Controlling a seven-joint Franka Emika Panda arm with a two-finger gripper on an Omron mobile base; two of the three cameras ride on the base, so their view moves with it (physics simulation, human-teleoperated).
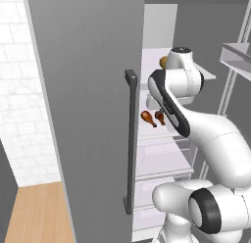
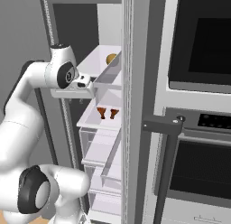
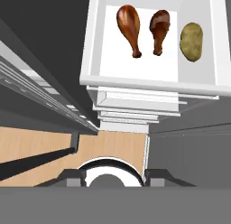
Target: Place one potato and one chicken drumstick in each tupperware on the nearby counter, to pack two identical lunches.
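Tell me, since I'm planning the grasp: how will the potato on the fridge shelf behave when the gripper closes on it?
The potato looks rigid, so it probably won't deform. Its smooth, rounded oval shape suggests it may roll or squirt sideways if pinched off-centre. It lies apart from the two chicken drumsticks on the white shelf, so a nudge likely won't disturb them at once.

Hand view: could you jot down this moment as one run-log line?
phase: reaching into open fridge | shelf: two chicken drumsticks, one potato | gripper: nothing visibly held | packing: not yet begun
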